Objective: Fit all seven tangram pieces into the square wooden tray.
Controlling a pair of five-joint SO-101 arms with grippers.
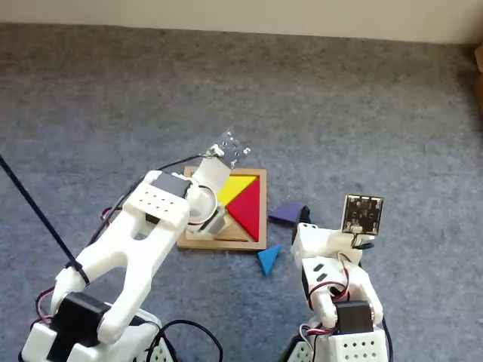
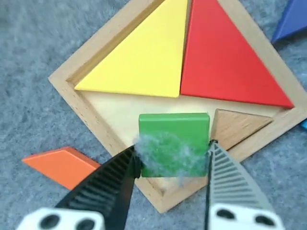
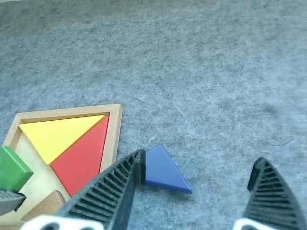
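The square wooden tray (image 2: 72, 93) holds a yellow triangle (image 2: 139, 57), a red triangle (image 2: 225, 62) and a small tan triangle (image 2: 237, 127). My left gripper (image 2: 171, 151) is shut on a green square (image 2: 173, 129), over the tray's bare floor next to the tan triangle. An orange parallelogram (image 2: 60, 164) lies on the carpet just outside the tray. My right gripper (image 3: 199, 163) is open above the carpet, near a dark blue triangle (image 3: 163, 170) that lies right of the tray (image 1: 260, 226). A light blue triangle (image 1: 268, 259) lies by the tray's front right corner.
Grey carpet (image 1: 339, 98) covers the whole surface, with wide free room behind and right of the tray. The left arm (image 1: 151, 219) hangs over the tray's left half in the high view. The right arm's base (image 1: 336, 302) stands at the front right.
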